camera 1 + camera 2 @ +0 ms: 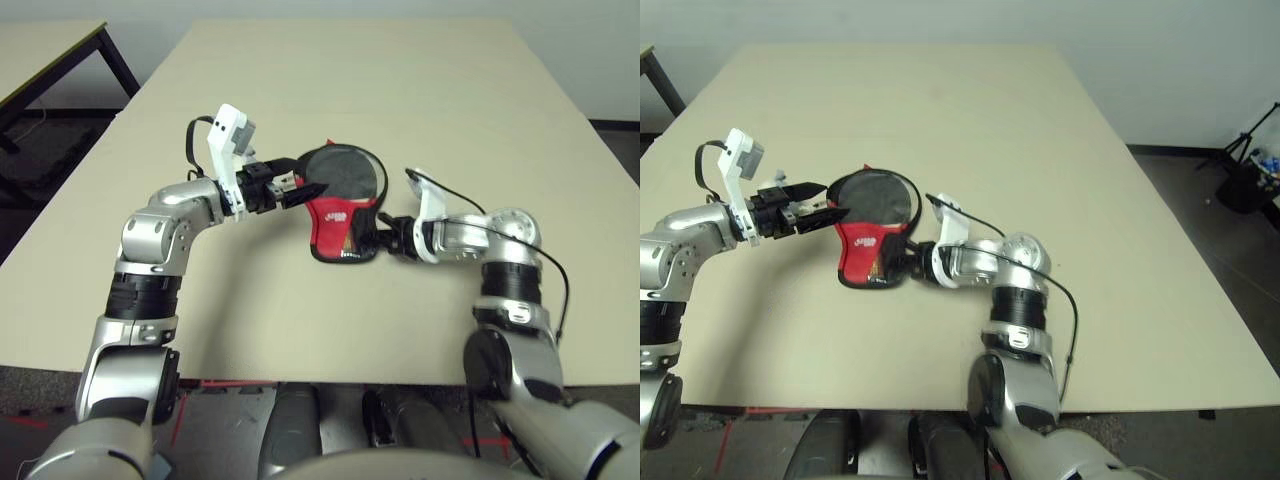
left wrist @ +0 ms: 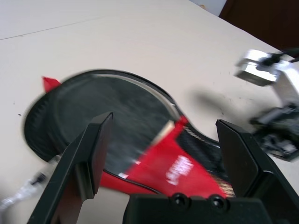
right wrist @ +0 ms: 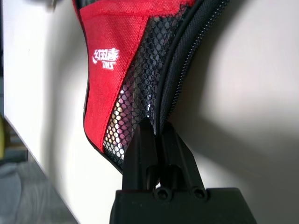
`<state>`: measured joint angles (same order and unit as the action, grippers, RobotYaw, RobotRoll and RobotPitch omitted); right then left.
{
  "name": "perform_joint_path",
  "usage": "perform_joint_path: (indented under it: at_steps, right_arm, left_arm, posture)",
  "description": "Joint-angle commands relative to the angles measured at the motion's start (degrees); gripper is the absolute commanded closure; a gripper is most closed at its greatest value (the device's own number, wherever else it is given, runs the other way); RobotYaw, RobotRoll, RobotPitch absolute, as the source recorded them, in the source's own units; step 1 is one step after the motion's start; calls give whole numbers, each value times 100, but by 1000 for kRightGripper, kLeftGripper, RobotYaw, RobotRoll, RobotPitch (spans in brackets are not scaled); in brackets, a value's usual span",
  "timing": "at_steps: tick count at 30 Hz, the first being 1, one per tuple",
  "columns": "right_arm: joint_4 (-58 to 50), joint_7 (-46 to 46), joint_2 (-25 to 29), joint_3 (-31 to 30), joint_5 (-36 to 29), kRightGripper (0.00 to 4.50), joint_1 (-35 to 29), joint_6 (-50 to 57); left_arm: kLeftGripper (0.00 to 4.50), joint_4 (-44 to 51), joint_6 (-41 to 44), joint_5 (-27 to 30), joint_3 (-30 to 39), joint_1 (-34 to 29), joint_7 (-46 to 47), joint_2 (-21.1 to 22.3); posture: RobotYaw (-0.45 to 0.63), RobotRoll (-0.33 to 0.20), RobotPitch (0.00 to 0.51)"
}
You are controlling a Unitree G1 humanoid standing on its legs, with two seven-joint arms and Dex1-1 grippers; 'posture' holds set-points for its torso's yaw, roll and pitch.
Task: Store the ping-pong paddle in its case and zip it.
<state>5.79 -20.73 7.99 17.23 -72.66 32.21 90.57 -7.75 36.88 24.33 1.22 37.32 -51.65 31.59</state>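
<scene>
Nearest to us, our right gripper (image 1: 383, 238) has its two fingers pinched together on the black zipper rim (image 3: 175, 79) at the narrow handle end of the case (image 1: 342, 225), so the case lies across those fingertips, its long axis pointing away across the table (image 1: 400, 90) toward the round end. Through the mesh just past the fingers we glimpse something pale that may be the handle of the ping-pong paddle (image 2: 117, 116), whose dark round face shows under the clear side at the far end; we judge the paddle already sits inside. Our left gripper (image 1: 305, 190) hovers with fingers spread wide beside the round end, the case lying just ahead of and between its fingertips. We cannot tell where the zipper pull lies, though the right hand seems nearer the rim.
</scene>
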Motion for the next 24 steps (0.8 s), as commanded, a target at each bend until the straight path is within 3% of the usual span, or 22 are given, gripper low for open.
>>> perform_joint_path:
  at_steps: [1,2,4,8,15,24]
  right_arm:
    - [-616,-1622,995,-1024,-2873,4494,-620,-578]
    - [-883,-1973,1370,-1368,-3566,4494,-827,-1007]
    - [-1375,-2168,1795,-1749,-4034,4494,-1131,-1594]
    - [-2365,-2165,2054,-2162,-4034,4494,-1717,-2472]
    - [-3226,-2796,1841,-2658,-4034,4494,-2230,-3626]
    - [-4275,-2944,2461,-3346,-4034,4494,-3002,-4657]
  left_arm:
    - [0,-199,-109,-90,-164,131,-120,-51]
    - [0,-247,-128,-99,-186,167,-149,-58]
    - [0,-324,-160,-116,-224,218,-197,-70]
    - [0,-448,-216,-148,-302,296,-268,-102]
    - [0,-475,-193,-189,-354,347,-356,-141]
    - [0,-336,-77,-178,-335,246,-402,-71]
  posture:
    - [96,0,101]
    - [96,0,101]
    - [75,0,105]
    - [53,0,111]
    - [46,0,118]
    - [53,0,131]
